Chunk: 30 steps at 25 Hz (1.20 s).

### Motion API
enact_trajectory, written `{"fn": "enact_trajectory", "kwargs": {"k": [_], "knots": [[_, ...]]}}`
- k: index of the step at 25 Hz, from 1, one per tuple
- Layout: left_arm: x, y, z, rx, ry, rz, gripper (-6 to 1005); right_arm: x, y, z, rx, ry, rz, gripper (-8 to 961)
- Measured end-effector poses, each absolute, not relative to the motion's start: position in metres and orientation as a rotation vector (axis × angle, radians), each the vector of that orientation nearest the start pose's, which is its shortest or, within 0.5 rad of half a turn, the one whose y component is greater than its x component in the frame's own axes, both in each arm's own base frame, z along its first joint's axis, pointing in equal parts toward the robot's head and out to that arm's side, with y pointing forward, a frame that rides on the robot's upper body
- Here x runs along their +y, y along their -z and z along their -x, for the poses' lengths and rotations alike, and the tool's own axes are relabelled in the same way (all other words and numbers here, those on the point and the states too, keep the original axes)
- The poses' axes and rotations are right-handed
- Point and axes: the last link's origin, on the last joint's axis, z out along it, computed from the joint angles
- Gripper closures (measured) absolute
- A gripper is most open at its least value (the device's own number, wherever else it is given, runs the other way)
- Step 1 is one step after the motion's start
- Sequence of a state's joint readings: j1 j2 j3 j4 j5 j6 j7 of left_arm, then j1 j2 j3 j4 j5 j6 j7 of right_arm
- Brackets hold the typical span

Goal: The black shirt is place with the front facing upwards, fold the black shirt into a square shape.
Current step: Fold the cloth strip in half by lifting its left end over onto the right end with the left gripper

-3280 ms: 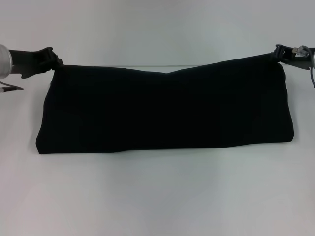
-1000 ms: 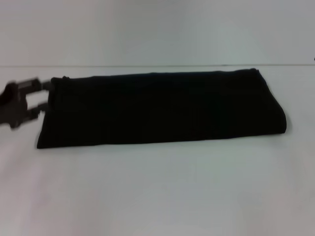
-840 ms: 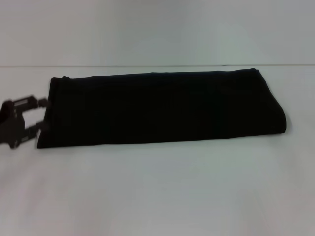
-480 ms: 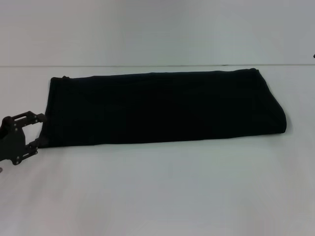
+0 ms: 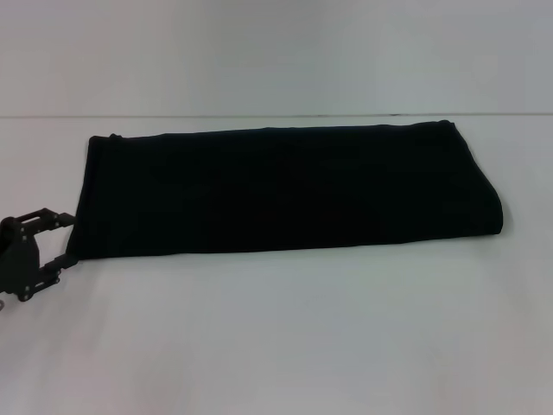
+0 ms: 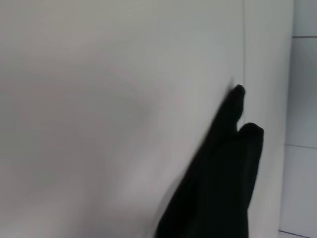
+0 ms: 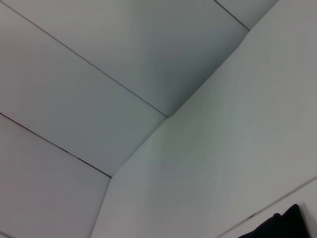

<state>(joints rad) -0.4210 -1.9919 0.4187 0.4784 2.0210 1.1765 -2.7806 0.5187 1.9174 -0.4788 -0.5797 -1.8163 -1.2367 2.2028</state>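
- The black shirt (image 5: 289,190) lies flat on the white worktop (image 5: 285,337), folded into a long band that runs from left to right across the middle of the head view.
- Its right end is a rounded fold; its left end is a straight edge, with the far left corner slightly bunched.
- No lettering or neck label shows on the upper side of the cloth.
- The left gripper (image 5: 62,238) sits low at the near left corner of the shirt, its two fingers (image 5: 47,213) spread apart and pointing toward the cloth edge, with nothing between them.
- The upper fingertip is just beside the shirt's left edge; whether it touches cannot be told.
- The left wrist view shows an end of the dark cloth against the pale worktop.
- The right gripper is out of sight in every view; the right wrist view catches only a corner of the shirt and a pale panelled wall (image 7: 99,64).
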Motion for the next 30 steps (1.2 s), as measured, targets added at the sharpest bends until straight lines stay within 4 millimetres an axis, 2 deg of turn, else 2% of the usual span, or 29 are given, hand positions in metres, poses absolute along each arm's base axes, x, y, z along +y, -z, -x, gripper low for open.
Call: {"fn": "enact_trajectory", "kwargs": {"k": [30], "knots": [[0.3289, -0.0382, 0.3851, 2.991, -1.284, -1.213, 368, 0.3855, -0.1144, -0.3262, 1.612, -1.09, 1.727, 209]]}}
